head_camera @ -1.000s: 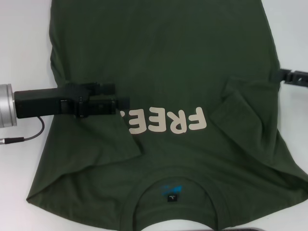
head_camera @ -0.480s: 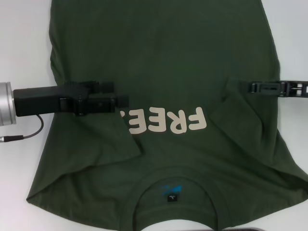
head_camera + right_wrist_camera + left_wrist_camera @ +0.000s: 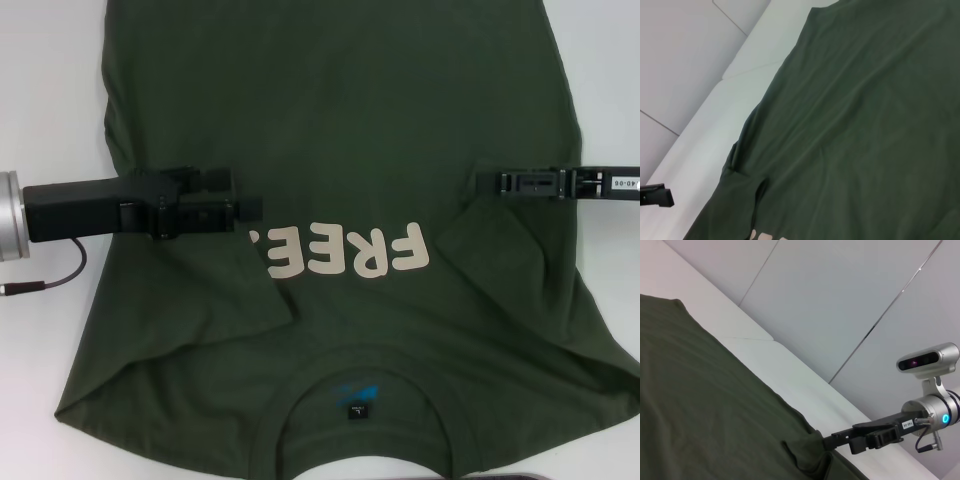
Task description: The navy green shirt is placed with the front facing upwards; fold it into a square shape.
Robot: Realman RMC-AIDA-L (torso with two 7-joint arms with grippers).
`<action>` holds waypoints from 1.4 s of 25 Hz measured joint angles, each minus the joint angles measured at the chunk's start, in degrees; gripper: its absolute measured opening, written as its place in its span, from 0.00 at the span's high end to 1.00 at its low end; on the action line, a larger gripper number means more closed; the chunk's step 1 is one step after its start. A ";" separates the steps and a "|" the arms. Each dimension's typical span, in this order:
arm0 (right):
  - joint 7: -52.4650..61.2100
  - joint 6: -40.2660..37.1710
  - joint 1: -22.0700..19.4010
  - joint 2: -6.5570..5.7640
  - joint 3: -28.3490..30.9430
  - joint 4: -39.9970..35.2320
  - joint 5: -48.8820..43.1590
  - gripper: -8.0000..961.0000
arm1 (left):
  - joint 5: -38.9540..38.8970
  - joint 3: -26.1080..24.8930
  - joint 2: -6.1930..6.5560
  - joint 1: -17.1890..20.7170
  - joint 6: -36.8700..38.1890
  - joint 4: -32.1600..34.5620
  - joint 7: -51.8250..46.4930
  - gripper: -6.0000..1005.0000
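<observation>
The navy green shirt (image 3: 340,110) lies flat on the white table, front up, with the cream "FREE" lettering (image 3: 345,252) and the collar label (image 3: 357,410) toward me. Both sleeves are folded in over the chest. My left gripper (image 3: 240,195) hovers over the folded left sleeve, open, with nothing between its fingers. My right gripper (image 3: 485,183) reaches in from the right and its tip is at the folded right sleeve's edge. The left wrist view shows the right gripper (image 3: 829,441) touching a fold of the shirt (image 3: 700,405). The right wrist view shows mostly shirt (image 3: 865,125).
Bare white table (image 3: 50,80) borders the shirt on both sides. A thin cable (image 3: 50,280) trails from my left arm over the table. A dark object (image 3: 570,476) peeks in at the near edge. A grey panelled wall (image 3: 840,305) stands beyond the table.
My right gripper has moved left from the shirt's right edge onto the folded sleeve. The left gripper has drawn back slightly to the left. The shirt has not shifted.
</observation>
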 joint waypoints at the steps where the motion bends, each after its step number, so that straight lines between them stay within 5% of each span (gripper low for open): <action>1: 0.00 0.33 0.19 0.00 -0.23 0.17 0.00 0.12 | 0.00 -0.03 0.01 -0.03 -0.07 0.03 0.02 0.09; 35: 0.60 -1.48 3.05 -1.57 -4.48 -0.05 0.00 0.20 | 0.01 0.20 -0.25 0.11 -0.54 0.12 -0.08 0.10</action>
